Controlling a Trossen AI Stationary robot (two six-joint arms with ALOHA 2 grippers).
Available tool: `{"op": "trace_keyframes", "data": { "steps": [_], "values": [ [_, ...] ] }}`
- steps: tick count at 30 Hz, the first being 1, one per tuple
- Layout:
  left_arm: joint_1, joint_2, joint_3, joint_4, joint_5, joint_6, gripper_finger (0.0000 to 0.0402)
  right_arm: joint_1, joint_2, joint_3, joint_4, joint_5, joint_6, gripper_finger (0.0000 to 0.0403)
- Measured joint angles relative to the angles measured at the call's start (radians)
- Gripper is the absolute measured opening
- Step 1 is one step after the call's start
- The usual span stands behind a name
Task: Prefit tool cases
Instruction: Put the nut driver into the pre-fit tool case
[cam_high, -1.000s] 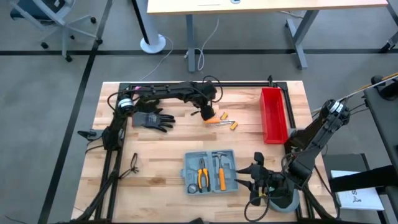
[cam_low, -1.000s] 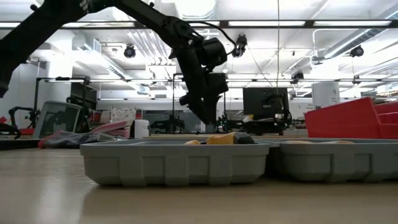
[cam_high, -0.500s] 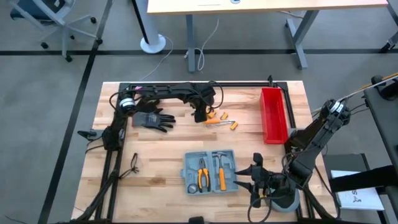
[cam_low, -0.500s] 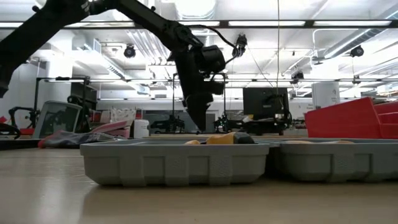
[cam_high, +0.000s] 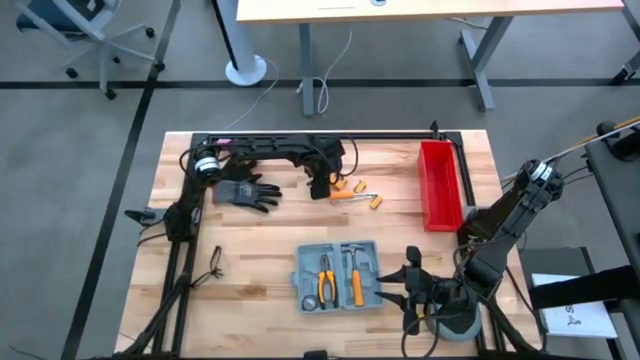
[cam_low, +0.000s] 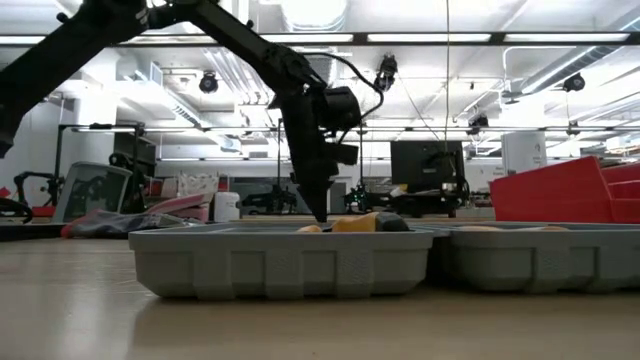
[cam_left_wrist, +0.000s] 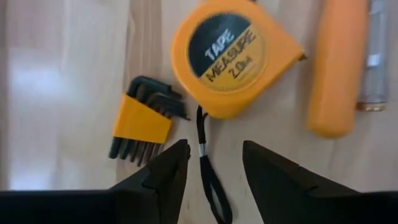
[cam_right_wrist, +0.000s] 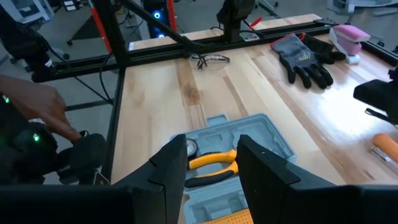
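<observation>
Lying open near the table's front edge, the tool case (cam_high: 338, 275) is partly filled, seemingly with pliers and a hammer. The left gripper (cam_left_wrist: 211, 163), fingers parted and empty, is poised over a tape measure (cam_left_wrist: 233, 56) and hex keys (cam_left_wrist: 144, 118) not yet fitted. The right gripper (cam_right_wrist: 211, 163), also parted, is parked beside the case.

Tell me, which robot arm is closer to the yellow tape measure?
The left one. The left gripper hangs right beside the tape measure, jaws open around its black strap. The right gripper waits across the table, next to the tool case.
</observation>
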Motion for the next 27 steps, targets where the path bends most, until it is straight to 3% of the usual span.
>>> {"op": "trace_keyframes", "data": {
  "steps": [10,19,27],
  "values": [
    [-0.013,0.014,-0.001,0.039,-0.008,0.031,0.0145,0.000,-0.006,0.000,0.005,-0.001,-0.002,0.0133],
    [-0.034,0.014,-0.002,0.039,-0.029,0.143,0.0129,0.000,-0.010,0.000,0.030,-0.001,-0.031,0.0120],
    [-0.035,0.014,-0.009,0.026,-0.034,0.150,0.0096,0.000,-0.023,0.000,0.032,0.000,-0.034,0.0120]
  ]
}}
